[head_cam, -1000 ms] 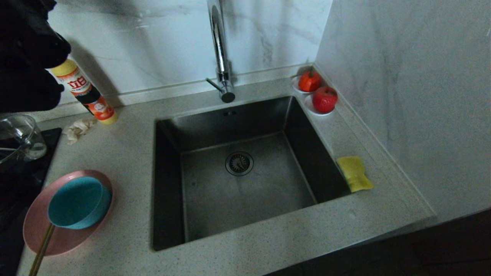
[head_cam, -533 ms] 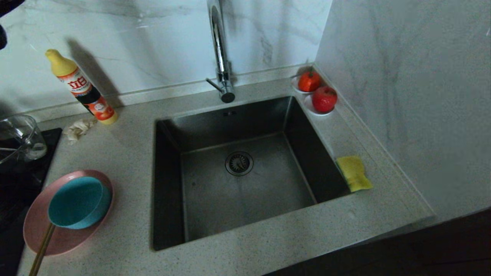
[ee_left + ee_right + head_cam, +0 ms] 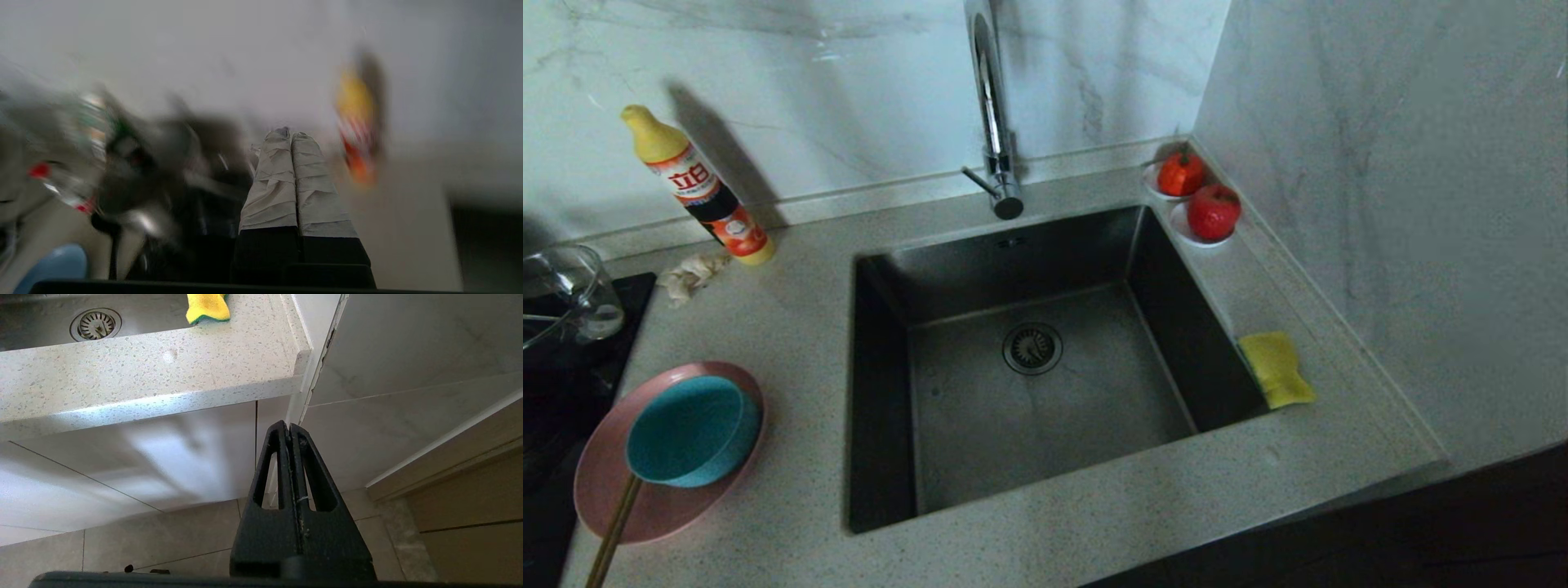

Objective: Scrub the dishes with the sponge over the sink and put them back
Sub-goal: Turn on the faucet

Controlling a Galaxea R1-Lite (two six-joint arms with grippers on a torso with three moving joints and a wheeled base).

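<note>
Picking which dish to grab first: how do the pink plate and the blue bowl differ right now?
The pink plate is wide and shallow; the blue bowl is smaller and deeper. The plate lies flat on the countertop, while the bowl sits on the plate, tipped so its opening faces partly sideways. The chopsticks cross the plate and end at the bowl's rim. Both are round and left of the sink.

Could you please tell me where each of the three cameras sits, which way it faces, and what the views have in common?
Head view: high up, looking down at the sink, pink plate and teal bowl; no arm shows.
Left wrist view: behind the shut left gripper, facing a blurred dish-soap bottle.
Right wrist view: by the counter's front edge, behind the shut right gripper, looking down.
Shared: head and right wrist views both show the sponge.
</note>
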